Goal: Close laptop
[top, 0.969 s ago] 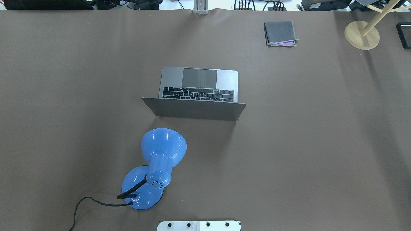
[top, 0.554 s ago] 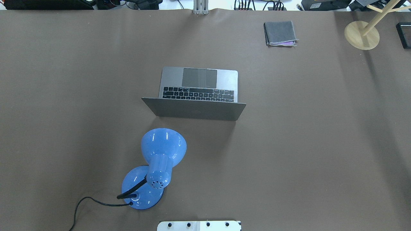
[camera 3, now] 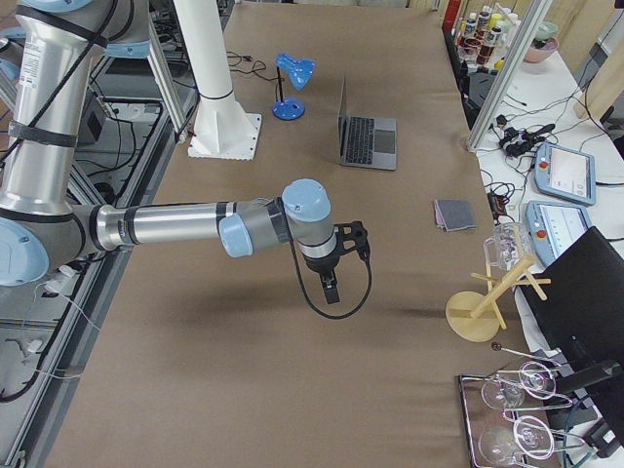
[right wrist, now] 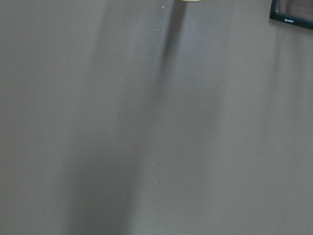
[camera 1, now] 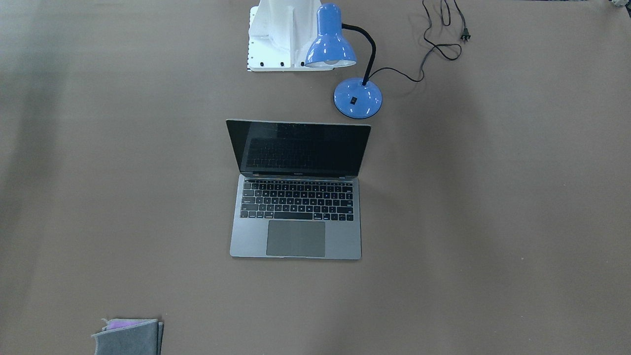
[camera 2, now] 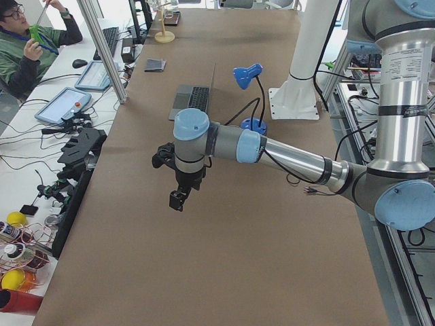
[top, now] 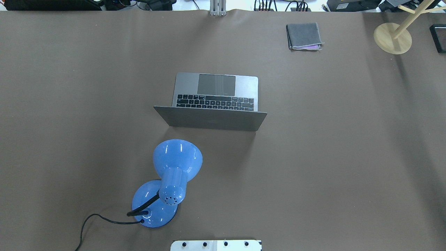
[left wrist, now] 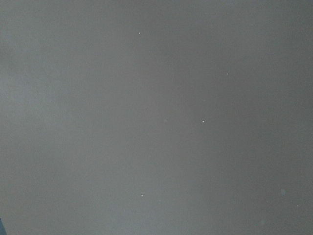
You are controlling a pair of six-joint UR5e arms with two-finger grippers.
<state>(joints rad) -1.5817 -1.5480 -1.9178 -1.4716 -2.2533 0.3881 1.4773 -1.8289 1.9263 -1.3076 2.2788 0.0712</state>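
The right hand [camera 3: 331, 290] hangs over the brown table [camera 3: 390, 380], well apart from the open laptop [camera 3: 368, 138].

Brown-covered table [top: 313, 157], cluttered side bench [camera 2: 68, 129]

One laptop [top: 216, 90], one blue lamp [top: 177, 158], one cloth [top: 304, 35], one wooden stand [top: 386, 38]
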